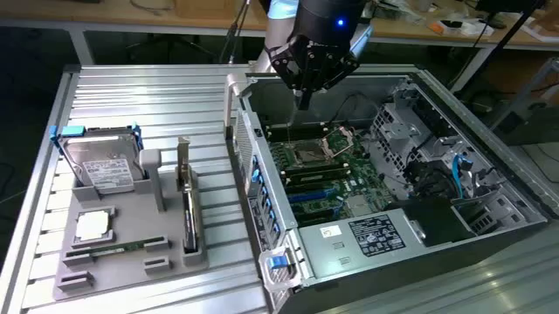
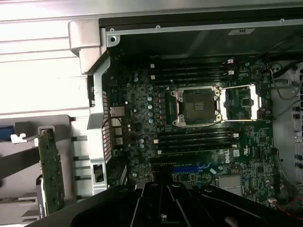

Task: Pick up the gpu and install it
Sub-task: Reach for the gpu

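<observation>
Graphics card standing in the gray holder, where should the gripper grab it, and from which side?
The graphics card is probably best pinched along its free top edge, near the middle, coming straight down from above. It stands on its long edge in a slot of the holder, so both flat faces are upright and exposed, while the lower edge sits in the slot.

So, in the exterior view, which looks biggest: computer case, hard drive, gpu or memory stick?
1. computer case
2. hard drive
3. gpu and memory stick: both show as thin strips, the gpu edge-on, so unranked.
</observation>
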Controlling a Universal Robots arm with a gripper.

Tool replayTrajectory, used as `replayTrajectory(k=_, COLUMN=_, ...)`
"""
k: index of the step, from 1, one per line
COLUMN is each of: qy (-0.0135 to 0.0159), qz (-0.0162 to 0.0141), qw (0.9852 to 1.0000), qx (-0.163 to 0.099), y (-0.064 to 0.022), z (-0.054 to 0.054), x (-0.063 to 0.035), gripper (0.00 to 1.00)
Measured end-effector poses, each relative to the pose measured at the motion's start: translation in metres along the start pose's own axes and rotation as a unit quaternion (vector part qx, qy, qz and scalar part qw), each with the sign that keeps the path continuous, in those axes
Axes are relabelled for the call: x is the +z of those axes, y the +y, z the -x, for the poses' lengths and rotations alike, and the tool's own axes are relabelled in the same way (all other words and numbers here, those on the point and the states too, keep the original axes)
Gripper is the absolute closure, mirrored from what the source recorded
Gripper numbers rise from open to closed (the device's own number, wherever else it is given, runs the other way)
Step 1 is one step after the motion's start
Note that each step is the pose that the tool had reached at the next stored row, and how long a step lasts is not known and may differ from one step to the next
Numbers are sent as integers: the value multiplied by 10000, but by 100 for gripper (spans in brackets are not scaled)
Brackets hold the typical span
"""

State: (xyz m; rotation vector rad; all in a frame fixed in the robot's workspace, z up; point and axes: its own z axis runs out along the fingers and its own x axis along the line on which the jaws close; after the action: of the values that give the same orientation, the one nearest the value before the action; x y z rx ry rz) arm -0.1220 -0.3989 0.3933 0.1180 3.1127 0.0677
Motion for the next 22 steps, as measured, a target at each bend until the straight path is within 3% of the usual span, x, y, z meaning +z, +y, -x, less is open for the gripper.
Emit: replayTrajectory(k=22, qy=0, qz=1, qw=10000, qx=0, y=-4, z=-62, x=-2, gripper=89)
